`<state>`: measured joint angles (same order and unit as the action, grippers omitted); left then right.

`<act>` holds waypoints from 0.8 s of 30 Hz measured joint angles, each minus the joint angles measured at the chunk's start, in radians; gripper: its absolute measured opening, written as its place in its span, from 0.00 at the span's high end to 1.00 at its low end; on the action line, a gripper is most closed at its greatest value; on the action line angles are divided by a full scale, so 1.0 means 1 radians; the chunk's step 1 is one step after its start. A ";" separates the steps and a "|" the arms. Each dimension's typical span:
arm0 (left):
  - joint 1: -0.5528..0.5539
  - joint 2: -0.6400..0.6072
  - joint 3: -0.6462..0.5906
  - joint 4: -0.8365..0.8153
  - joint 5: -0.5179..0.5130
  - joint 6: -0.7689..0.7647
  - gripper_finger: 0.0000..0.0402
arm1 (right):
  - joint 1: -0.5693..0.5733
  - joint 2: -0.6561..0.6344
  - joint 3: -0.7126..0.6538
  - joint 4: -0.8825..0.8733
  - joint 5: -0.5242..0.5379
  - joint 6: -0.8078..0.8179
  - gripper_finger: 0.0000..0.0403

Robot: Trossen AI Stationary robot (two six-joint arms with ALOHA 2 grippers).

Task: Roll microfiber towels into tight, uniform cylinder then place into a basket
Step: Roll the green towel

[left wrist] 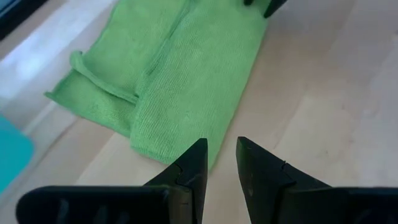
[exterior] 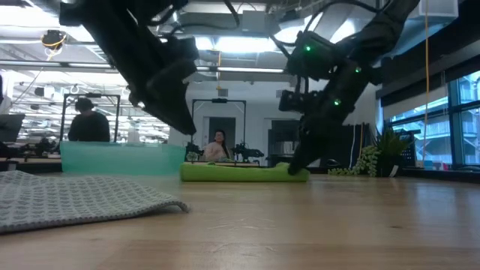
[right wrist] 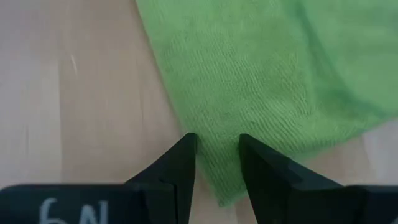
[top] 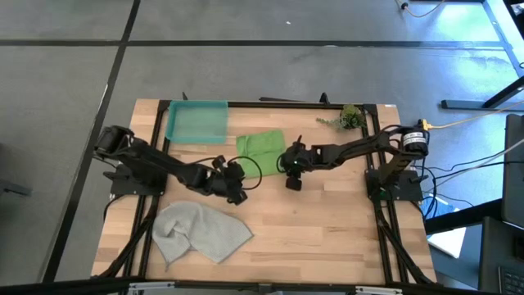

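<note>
The grey towel lies crumpled on the near left part of the wooden counter, well apart from the right arm only. In the low view it is the closest thing, flat and rumpled.

Farther in, near the middle of the counter, is the lime green towel. It is folded over into a loose flat square, not a roll. In the low view it looks like a low green band on the counter.

The left gripper is just beside the green towel's near left corner. Its fingers stand a little apart with nothing between them, and the towel's edge lies just past their tips.

The right gripper is at the towel's right edge. Its fingers are a little apart, one on each side of the towel's corner. I cannot tell if they pinch the cloth or only sit over it.

Past the green towel, at the far left of the counter, sits the teal basket. It has no towel in it. At the far right corner lies a small leafy plant sprig.

Beyond the counter, the low view shows a bright room with two people far off.
</note>
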<state>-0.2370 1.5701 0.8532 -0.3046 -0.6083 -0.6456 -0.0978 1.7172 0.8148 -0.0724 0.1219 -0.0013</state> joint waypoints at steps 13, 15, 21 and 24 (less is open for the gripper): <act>-0.035 0.015 0.000 0.006 0.007 -0.001 0.79 | 0.131 -0.003 -0.042 0.004 -0.096 0.127 0.69; -0.045 0.015 0.000 0.007 0.018 -0.001 0.79 | 0.166 -0.003 -0.042 0.005 -0.097 0.139 0.69; -0.086 0.015 0.000 0.007 0.030 0.001 0.79 | 0.256 -0.017 -0.044 0.000 -0.093 0.157 0.69; -0.103 0.015 0.000 0.007 0.031 0.001 0.79 | 0.280 -0.054 -0.044 0.005 -0.068 0.156 0.69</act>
<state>-0.3402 1.5856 0.8528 -0.2979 -0.5774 -0.6445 0.1819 1.6635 0.7704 -0.0677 0.0536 0.1550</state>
